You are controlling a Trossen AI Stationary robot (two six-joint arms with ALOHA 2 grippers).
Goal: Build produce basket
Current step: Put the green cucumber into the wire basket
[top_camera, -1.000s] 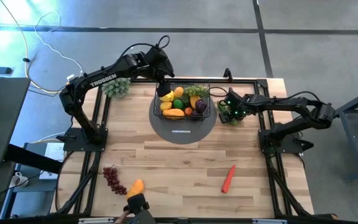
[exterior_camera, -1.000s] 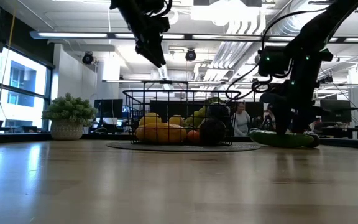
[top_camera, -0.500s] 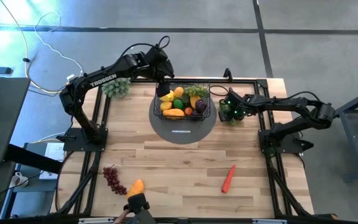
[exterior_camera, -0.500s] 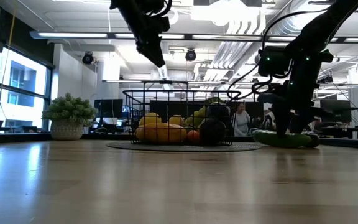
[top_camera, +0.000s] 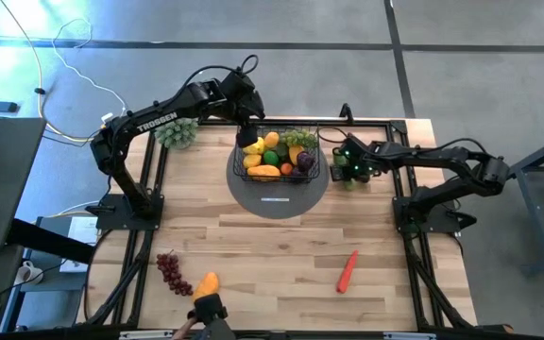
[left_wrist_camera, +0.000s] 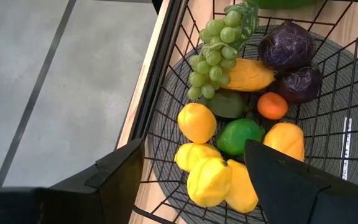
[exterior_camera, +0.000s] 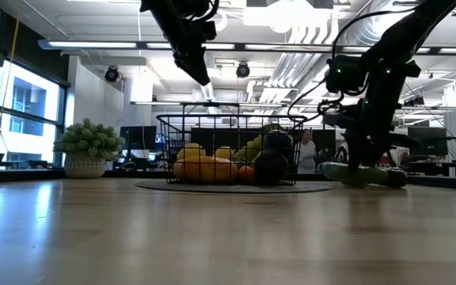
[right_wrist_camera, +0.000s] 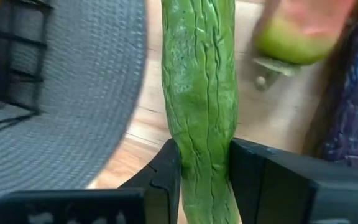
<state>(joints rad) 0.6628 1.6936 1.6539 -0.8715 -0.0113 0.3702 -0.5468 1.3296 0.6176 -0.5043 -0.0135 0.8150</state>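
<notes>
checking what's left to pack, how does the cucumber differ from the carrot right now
The cucumber is green and clamped in the right gripper, beside the basket at the table's far side. The carrot is orange-red, lies loose on the bare wood near the front, with no gripper near it. The cucumber looks thicker. Both are long, slim produce and both are outside the basket.

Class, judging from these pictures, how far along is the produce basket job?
Done: the black wire-mesh basket holds lemons, green grapes and more. In hand: the right pincer grips the green cucumber beside it. Left: the orange carrot, purple grapes and orange mango.
</notes>
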